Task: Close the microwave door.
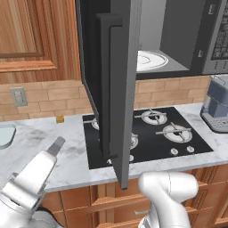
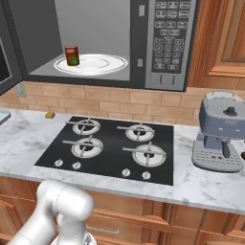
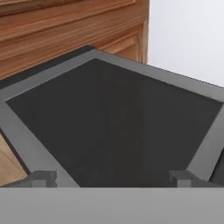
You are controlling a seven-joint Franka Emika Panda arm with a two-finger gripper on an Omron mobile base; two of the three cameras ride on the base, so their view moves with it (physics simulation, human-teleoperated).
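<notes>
Brown wooden cabinet door (image 1: 27,38) fills the upper left of the left base view, above a brick backsplash with a grey wall outlet (image 1: 18,96). Below it runs the marble counter (image 1: 71,156), with a small yellow block (image 1: 59,119) near the wall. Right of that, the microwave door (image 1: 116,89) stands swung wide open, seen nearly edge-on, its long vertical bar handle (image 1: 105,84) facing left and its lower end hanging in front of the black stovetop (image 1: 151,133). Behind the door the microwave (image 1: 187,40) shows its grey cavity and the white turntable (image 1: 149,60), with the keypad panel (image 1: 220,40) at the far right. A blue-grey coffee machine (image 1: 216,104) stands on the counter at the right edge.

From the right base view, the door's edge sits at the far left, then the open cavity with a small red can (image 2: 72,55) upright on the left part of the turntable (image 2: 95,63). The keypad (image 2: 170,40) follows, then another wooden cabinet (image 2: 222,38). On the counter below lie the four-burner stovetop (image 2: 112,148) and, well to its right, the coffee machine (image 2: 222,131).

In the hand view, the gripper (image 3: 111,179) faces the door's black glass window (image 3: 113,127) inside its grey frame; two dark fingertips (image 3: 41,178) stand wide apart at the bottom, released and grasping nothing. Whether they touch the glass cannot be told.
</notes>
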